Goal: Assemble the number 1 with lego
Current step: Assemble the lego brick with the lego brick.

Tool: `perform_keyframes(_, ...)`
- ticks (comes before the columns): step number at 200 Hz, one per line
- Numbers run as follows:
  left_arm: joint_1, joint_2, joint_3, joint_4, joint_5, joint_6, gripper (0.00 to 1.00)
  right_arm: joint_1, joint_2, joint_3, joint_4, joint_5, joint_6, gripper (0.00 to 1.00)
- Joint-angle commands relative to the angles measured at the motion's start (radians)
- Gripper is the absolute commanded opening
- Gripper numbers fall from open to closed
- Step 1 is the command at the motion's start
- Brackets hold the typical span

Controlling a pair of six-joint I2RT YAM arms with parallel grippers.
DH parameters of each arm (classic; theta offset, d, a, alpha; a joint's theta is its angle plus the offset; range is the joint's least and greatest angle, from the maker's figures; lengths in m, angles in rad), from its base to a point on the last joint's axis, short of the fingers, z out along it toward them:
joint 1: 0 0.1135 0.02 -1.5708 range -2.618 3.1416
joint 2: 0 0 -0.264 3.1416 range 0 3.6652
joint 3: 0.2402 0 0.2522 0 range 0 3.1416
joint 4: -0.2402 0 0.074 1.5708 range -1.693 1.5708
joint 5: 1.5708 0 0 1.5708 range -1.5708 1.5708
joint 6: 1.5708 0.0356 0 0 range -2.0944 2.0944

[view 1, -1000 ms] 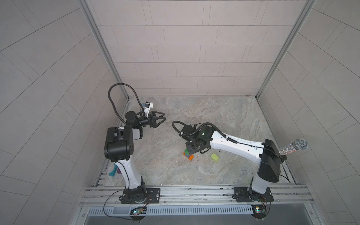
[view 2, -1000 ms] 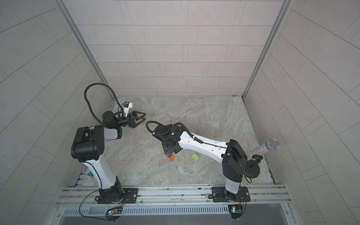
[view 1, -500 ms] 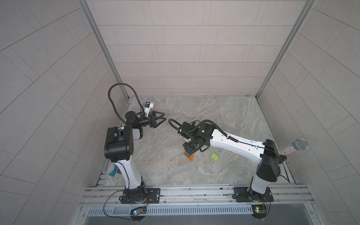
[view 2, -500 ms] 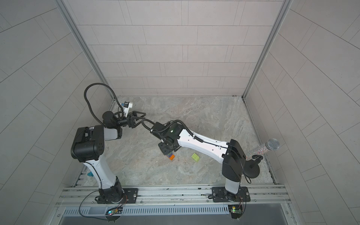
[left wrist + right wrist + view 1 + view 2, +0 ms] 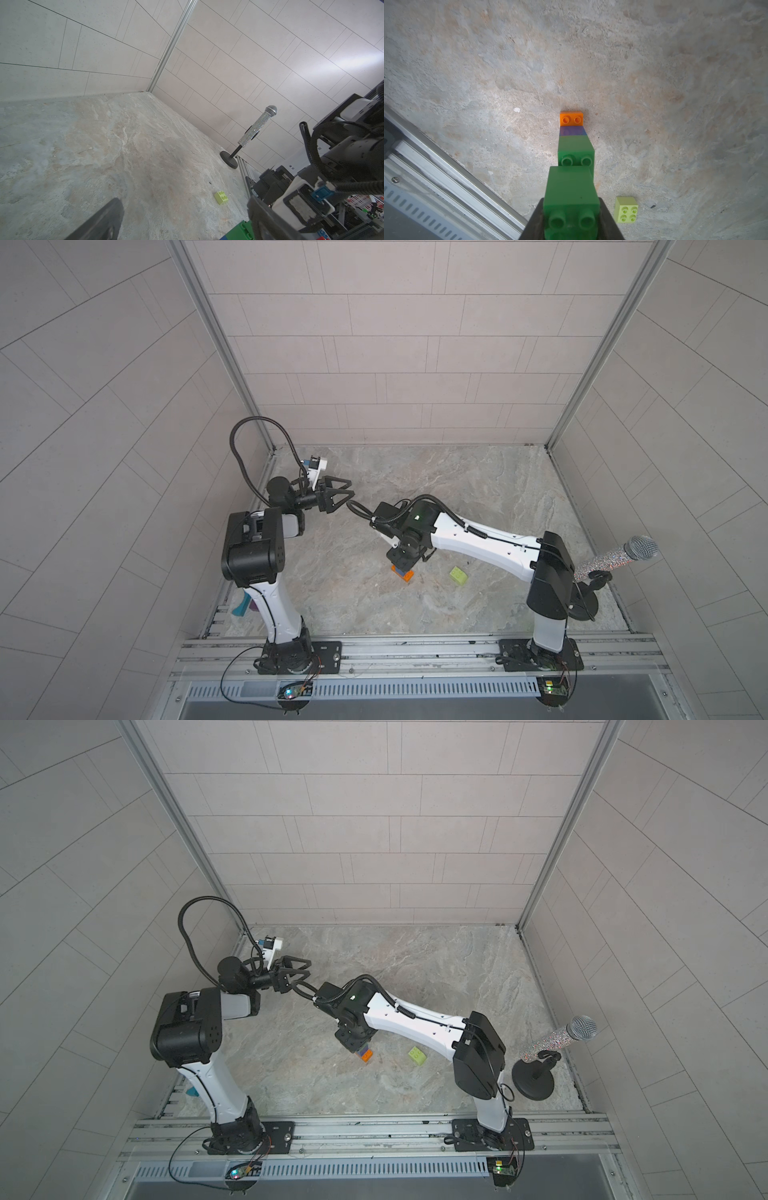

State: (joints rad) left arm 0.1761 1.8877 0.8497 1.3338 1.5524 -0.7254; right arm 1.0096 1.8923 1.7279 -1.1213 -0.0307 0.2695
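- In both top views the right gripper [image 5: 401, 562] [image 5: 353, 1045] points down at lower centre of the frame, directly over the stack [image 5: 404, 573] [image 5: 365, 1055]. Only the stack's orange foot and part of the blue above it show beneath it.
- The lime brick [image 5: 458, 576] [image 5: 417, 1056] lies loose to its right.
- The left gripper [image 5: 338, 499] [image 5: 297, 974] hangs up-left, jaws apart and empty. It is well apart from the stack, so the right arm is far nearer.
- Left wrist view: green and blue of the stack [image 5: 241, 230] show past one spread finger, and the lime brick [image 5: 221, 197] lies beyond.
- Right wrist view: the jaws are clamped on a green brick [image 5: 571, 193].
- Beneath it the stack [image 5: 576, 145] stands upright, orange, then blue, then green.
- The lower green's studs are uncovered, so the held brick looks unseated.
- The press should run straight down the stack's long axis.
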Motion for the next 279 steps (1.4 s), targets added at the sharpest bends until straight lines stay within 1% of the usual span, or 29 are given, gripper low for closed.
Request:
perform_keyframes(1,-0.003,-0.021,0.009,0.031,0.025,0.006,1.00,-0.006,0.021,0.018,-0.043,0.020,-0.044,0.07)
perform_keyframes(59,-0.002,-0.012,0.021,0.031,0.038,0.006,1.00,-0.006,-0.010,0.025,0.002,0.031,-0.033,0.07)
perform_keyframes(116,-0.003,-0.012,0.022,0.031,0.040,0.006,1.00,-0.006,0.026,0.042,-0.015,0.034,-0.035,0.07)
perform_keyframes(193,-0.001,-0.013,0.022,0.031,0.041,0.006,1.00,-0.011,0.033,0.013,0.009,0.043,-0.022,0.08)
perform_keyframes(235,-0.001,-0.016,0.021,0.031,0.042,0.006,1.00,-0.012,0.036,-0.030,0.037,0.016,-0.006,0.08)
perform_keyframes(263,-0.001,-0.013,0.022,0.031,0.041,0.006,1.00,-0.038,0.051,-0.037,0.036,-0.089,0.011,0.08)
perform_keyframes(271,0.000,-0.012,0.023,0.032,0.043,0.006,1.00,-0.044,0.054,-0.039,0.035,-0.099,0.018,0.09)
perform_keyframes(274,0.000,-0.012,0.025,0.032,0.044,-0.018,1.00,-0.046,0.054,-0.039,0.034,-0.098,0.020,0.09)
perform_keyframes(279,0.000,-0.011,0.027,0.032,0.044,-0.023,1.00,-0.048,0.056,-0.038,0.030,-0.093,0.020,0.09)
